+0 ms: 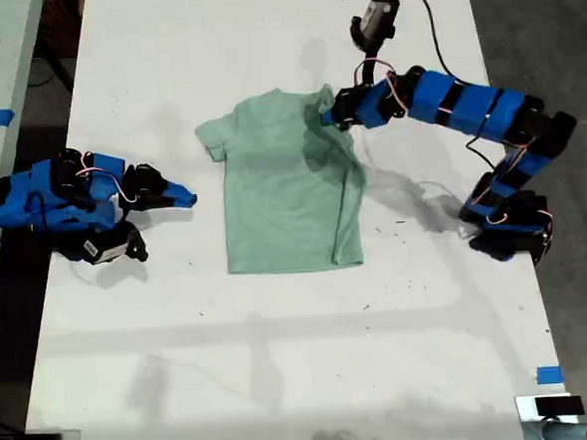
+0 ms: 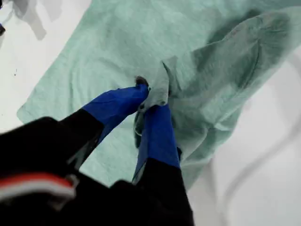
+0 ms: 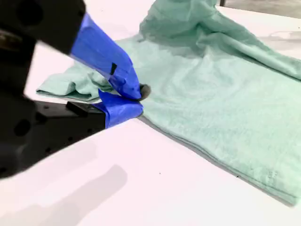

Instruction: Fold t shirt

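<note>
Nearest the exterior camera runs the front edge of the white, smooth table (image 1: 283,380), with a short strip of blue tape (image 1: 548,375) near that edge on the exterior view's right. Between this edge and the hem of the t shirt lies a broad bare band of tabletop.

Landmark: the plain pale mint-green short-sleeved cloth t shirt (image 1: 282,191), soft and wrinkled, lying on the table's far half. Its hem and the side toward the exterior view's left lie flat and straight. The side toward the exterior view's right is folded inward in a raised, rumpled ridge.

At the shirt's far corner on the exterior view's right, my first gripper (image 2: 151,100), with blue tape-wrapped rigid fingers on a black body, is pinching a gathered tuft of the cloth; the fabric puckers around the fingertips. Its blue segmented arm (image 1: 466,105) reaches in from the table edge on that side, trailing a black cable (image 1: 431,17).

Beside the shirt's sleeve on the exterior view's left, my second gripper (image 3: 136,100) rests low over bare tabletop, its blue jaws drawn together at the tips with no cloth between them, just short of the sleeve edge. Open table lies between this gripper and the front edge.
</note>
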